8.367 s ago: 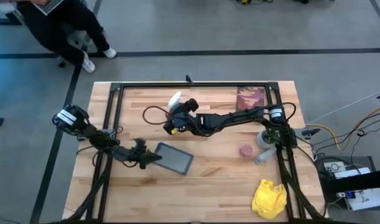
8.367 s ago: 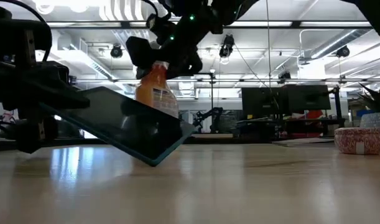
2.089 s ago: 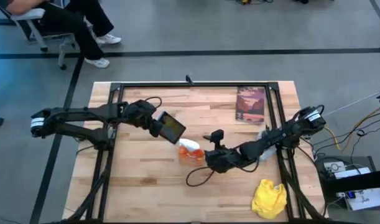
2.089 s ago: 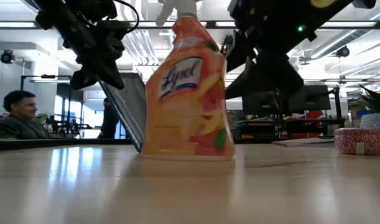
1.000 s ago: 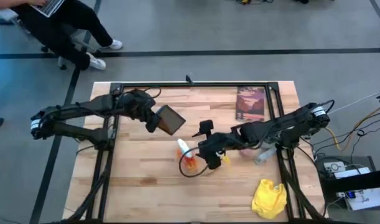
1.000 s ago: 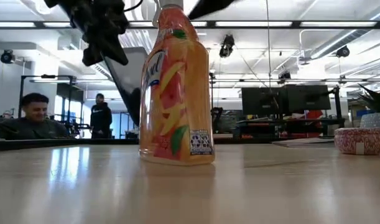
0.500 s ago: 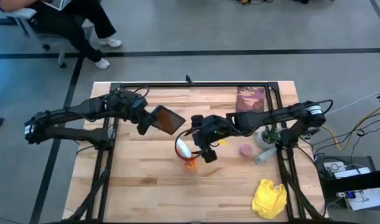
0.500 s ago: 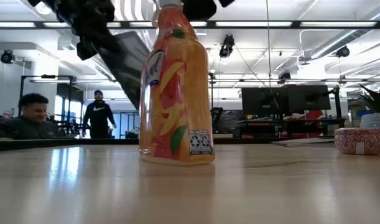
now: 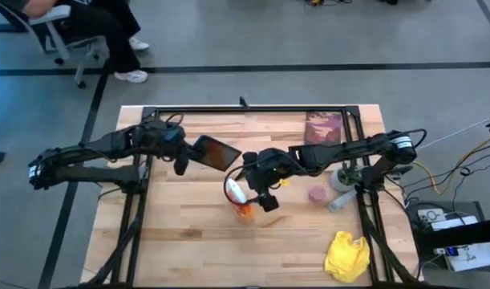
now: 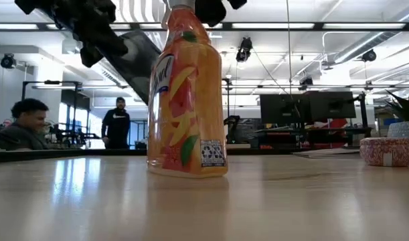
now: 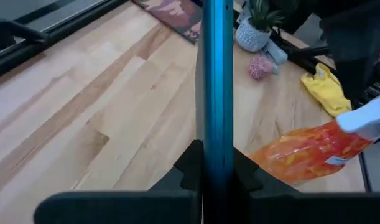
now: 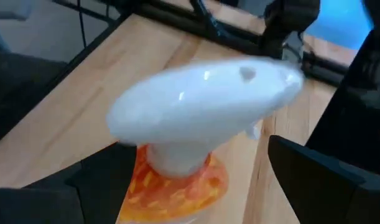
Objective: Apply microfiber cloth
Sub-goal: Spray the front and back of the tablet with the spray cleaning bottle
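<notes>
My left gripper (image 9: 187, 152) is up off the table over its rear left part, fingers clamped on the edge of the black tablet (image 9: 216, 152), which I hold tilted in the air; past my own fingers (image 11: 190, 168) it shows edge-on as a thin blue strip (image 11: 214, 93). My right gripper (image 9: 257, 181) hovers just above the middle of the table, right over the white trigger head (image 12: 202, 106) of the orange spray bottle (image 10: 186, 94). My two fingers (image 12: 314, 168) are spread wide either side of that head, with a clear gap on both sides, so I have hold of nothing. The bottle stands upright on the wooden table (image 9: 188, 233) on its own. The yellow cloth (image 9: 346, 256) lies crumpled near the front right corner of the table, well apart from both of my grippers and touched by neither; from my left wrist it shows as a small yellow heap (image 11: 326, 90) beyond the bottle. Near the right edge sit a small pink bowl (image 9: 317, 193) and a potted plant (image 11: 255, 28), and a dark red book (image 9: 322, 128) lies flat at the rear right. In the room behind, one person (image 10: 25, 124) sits at the left and another person (image 10: 117, 127) stands farther back.
</notes>
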### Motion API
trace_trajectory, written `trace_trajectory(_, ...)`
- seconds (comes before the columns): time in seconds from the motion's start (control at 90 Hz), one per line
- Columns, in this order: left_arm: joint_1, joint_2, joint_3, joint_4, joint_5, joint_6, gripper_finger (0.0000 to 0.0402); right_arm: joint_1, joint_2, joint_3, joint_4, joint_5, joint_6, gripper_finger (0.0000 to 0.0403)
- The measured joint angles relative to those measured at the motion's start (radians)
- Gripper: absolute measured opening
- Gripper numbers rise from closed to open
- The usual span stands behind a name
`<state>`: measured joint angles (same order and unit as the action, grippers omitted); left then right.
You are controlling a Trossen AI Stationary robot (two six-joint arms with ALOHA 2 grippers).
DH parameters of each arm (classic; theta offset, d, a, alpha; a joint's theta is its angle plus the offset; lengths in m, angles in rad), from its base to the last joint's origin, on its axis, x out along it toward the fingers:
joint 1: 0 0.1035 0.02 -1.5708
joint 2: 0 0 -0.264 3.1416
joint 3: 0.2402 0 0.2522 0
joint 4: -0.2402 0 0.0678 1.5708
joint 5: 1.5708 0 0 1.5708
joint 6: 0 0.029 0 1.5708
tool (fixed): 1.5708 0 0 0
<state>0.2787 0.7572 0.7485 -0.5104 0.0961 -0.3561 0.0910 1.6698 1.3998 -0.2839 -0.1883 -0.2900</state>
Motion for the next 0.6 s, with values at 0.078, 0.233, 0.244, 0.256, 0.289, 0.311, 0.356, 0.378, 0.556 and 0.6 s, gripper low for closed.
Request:
trace_trajectory(0.078,0.000,-0.003,-0.007,-0.001,0.000,-0.002,0.0011,-0.001,0.016,-0.001,0.014,0.002,-0.016,0.0356)
trace_trajectory(0.233,0.000,0.000,-0.051,0.036,0.000,-0.019,0.0011,-0.007,0.027,-0.002,0.060,0.004,-0.034,0.0373)
trace_trajectory(0.244,0.000,0.000,-0.056,0.043,0.000,-0.021,0.0011,-0.007,0.028,-0.002,0.064,0.004,-0.033,0.0375)
trace_trajectory(0.256,0.000,0.001,-0.060,0.049,0.000,-0.022,0.0011,-0.007,0.029,-0.002,0.066,0.004,-0.032,0.0376)
trace_trajectory(0.289,0.000,0.002,-0.072,0.068,0.000,-0.026,0.0011,-0.008,0.035,-0.002,0.070,0.003,-0.031,0.0380)
trace_trajectory(0.311,0.000,0.002,-0.079,0.080,0.000,-0.027,0.0011,-0.008,0.040,-0.002,0.072,0.002,-0.030,0.0383)
trace_trajectory(0.356,0.000,0.002,-0.095,0.103,0.000,-0.031,0.0011,-0.008,0.048,-0.002,0.082,0.001,-0.024,0.0388)
trace_trajectory(0.378,0.000,0.002,-0.103,0.116,0.000,-0.034,0.0011,-0.008,0.050,-0.002,0.083,0.000,-0.021,0.0390)
trace_trajectory(0.556,0.000,-0.002,-0.145,0.181,0.000,-0.045,0.0011,-0.006,0.049,-0.002,0.091,-0.004,-0.018,0.0399)
trace_trajectory(0.6,0.000,-0.002,-0.150,0.193,0.001,-0.045,0.0011,-0.006,0.051,-0.002,0.087,-0.004,-0.018,0.0398)
